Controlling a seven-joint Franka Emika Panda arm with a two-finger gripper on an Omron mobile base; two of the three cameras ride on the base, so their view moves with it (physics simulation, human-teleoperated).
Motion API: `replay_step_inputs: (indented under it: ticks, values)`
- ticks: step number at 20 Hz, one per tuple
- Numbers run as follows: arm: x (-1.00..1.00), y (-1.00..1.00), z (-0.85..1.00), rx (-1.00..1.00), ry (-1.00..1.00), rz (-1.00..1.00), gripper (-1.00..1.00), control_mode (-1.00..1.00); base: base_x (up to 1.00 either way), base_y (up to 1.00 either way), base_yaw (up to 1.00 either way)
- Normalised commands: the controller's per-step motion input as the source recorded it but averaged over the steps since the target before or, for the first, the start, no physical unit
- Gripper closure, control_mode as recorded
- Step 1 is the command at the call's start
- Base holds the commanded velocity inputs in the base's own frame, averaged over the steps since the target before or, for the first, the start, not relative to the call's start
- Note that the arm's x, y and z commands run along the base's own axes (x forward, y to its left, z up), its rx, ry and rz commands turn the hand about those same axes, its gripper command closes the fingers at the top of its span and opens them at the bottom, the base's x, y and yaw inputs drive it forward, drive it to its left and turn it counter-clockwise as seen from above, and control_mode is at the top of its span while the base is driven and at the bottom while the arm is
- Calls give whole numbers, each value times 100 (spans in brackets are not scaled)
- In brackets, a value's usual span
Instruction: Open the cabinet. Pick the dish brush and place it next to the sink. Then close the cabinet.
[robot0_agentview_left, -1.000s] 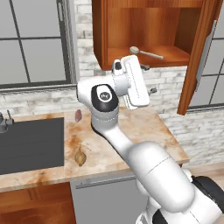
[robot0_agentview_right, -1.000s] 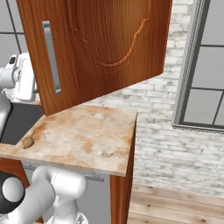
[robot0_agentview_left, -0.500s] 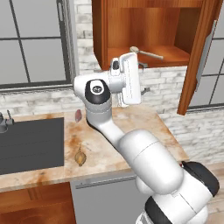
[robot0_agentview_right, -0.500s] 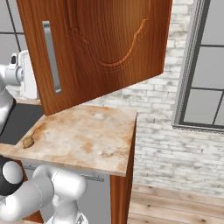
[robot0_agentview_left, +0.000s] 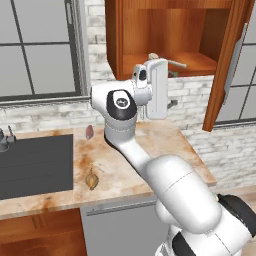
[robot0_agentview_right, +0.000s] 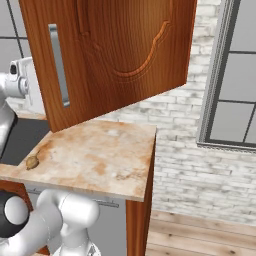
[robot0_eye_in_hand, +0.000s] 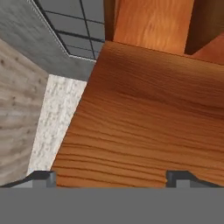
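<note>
The cabinet (robot0_agentview_left: 165, 35) on the wall stands open, its door (robot0_agentview_left: 230, 65) swung out to the right. The dish brush (robot0_agentview_left: 160, 58) lies on the lower shelf, cream head to the left, thin grey handle to the right. My gripper (robot0_agentview_left: 173, 90) hangs just below and in front of that shelf, turned on edge, with its fingers wide apart and nothing between them. In the hand view my gripper (robot0_eye_in_hand: 110, 177) faces the cabinet's wooden panel (robot0_eye_in_hand: 144, 118) at close range. The sink (robot0_agentview_left: 35, 162) lies at the far left of the counter, and the cabinet door (robot0_agentview_right: 115, 50) hides the shelf in the right base view.
A pinkish lump (robot0_agentview_left: 89, 132) and a yellowish-brown lump (robot0_agentview_left: 91, 180) lie on the beige counter (robot0_agentview_left: 150, 155) right of the sink. A small faucet (robot0_agentview_left: 6, 140) stands at the sink's back. Windows flank the brick wall. The counter (robot0_agentview_right: 100, 160) ends at the right above a wood floor.
The hand has turned from tilted to upright and shifted slightly right, closer under the shelf. The jaws stay wide apart. The brush and the door have not moved.
</note>
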Motion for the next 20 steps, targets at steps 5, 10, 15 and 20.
replay_step_inputs:
  ticks: [5, 10, 15, 20]
  values:
    - [-13, -69, 0, 0, -14, 25, -100, -100, 0, 0, 0]
    - [-8, -55, 0, 0, -8, 23, -100, -100, 0, 0, 0]
    - [-51, -59, 6, 0, -10, 17, -100, -100, 0, 0, 0]
    - [-46, -57, 11, 0, -5, 12, -100, -100, 0, 0, 0]
